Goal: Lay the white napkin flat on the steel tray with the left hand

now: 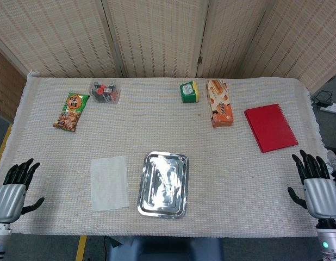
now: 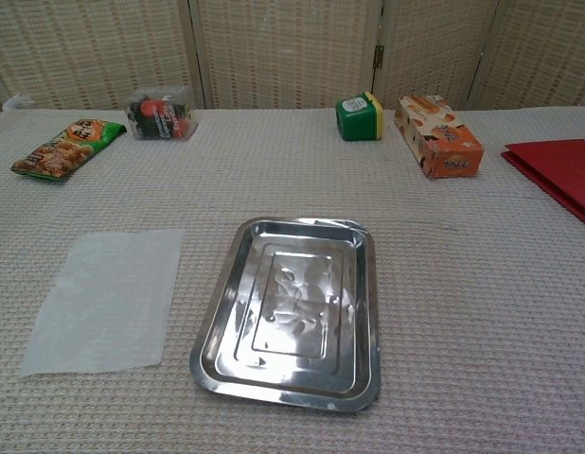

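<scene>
I have not begun the reach. My left hand (image 1: pixel 14 187) hangs at the near edge of the table, well to the left of the steel tray (image 1: pixel 163 184), fingers spread apart and holding nothing. My right hand (image 1: pixel 317 186) waits the same way, well to the right of the tray, fingers apart and empty; the chest view shows neither hand.

The white napkin (image 1: pixel 109 182) lies flat on the woven cloth just to the left of the tray, apart from its rim, with a narrow strip of cloth between them. The tray itself holds nothing.

So the step in hand is the approach. I judge the next move calls for bringing my left hand across toward the tray, down onto the napkin's edge, and pinching thin paper off a textured cloth. That pinch looks like the hard part, since the sheet lies fully flat with no raised corner I can make out.
</scene>
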